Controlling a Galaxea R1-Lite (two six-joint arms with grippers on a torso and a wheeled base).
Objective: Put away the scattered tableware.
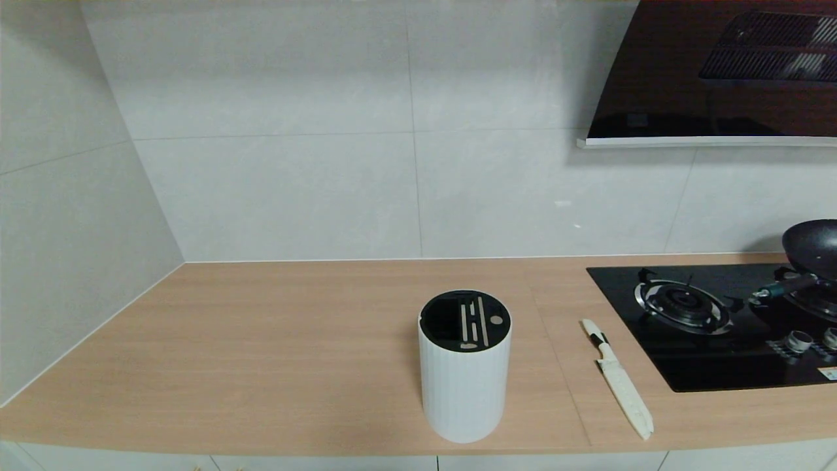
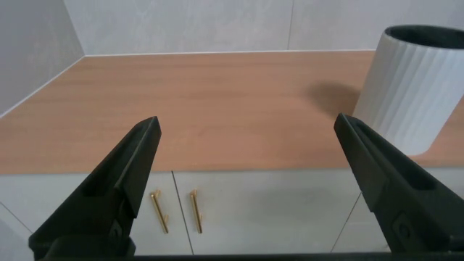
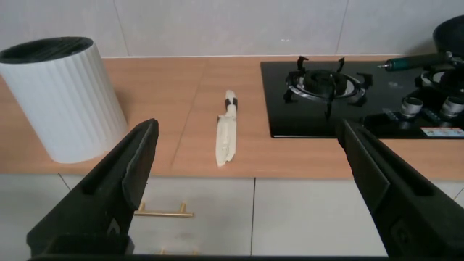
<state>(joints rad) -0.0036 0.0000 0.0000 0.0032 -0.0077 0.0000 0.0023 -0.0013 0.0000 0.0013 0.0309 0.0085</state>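
Note:
A cream-coloured knife (image 1: 618,378) with a black band on its handle lies flat on the wooden counter (image 1: 261,340), between a white ribbed holder (image 1: 465,373) and the stove. The holder stands upright and has a black slotted top. In the right wrist view the knife (image 3: 227,136) and the holder (image 3: 64,98) lie beyond my right gripper (image 3: 246,188), which is open and empty in front of the counter's edge. My left gripper (image 2: 250,188) is open and empty too, held before the counter's front edge, with the holder (image 2: 413,87) off to one side.
A black gas stove (image 1: 719,320) is set into the counter at the right, with a dark pan (image 1: 807,252) on its far burner. A range hood (image 1: 713,72) hangs above it. Tiled walls close off the back and left. Cabinet doors with gold handles (image 2: 174,210) sit below the counter.

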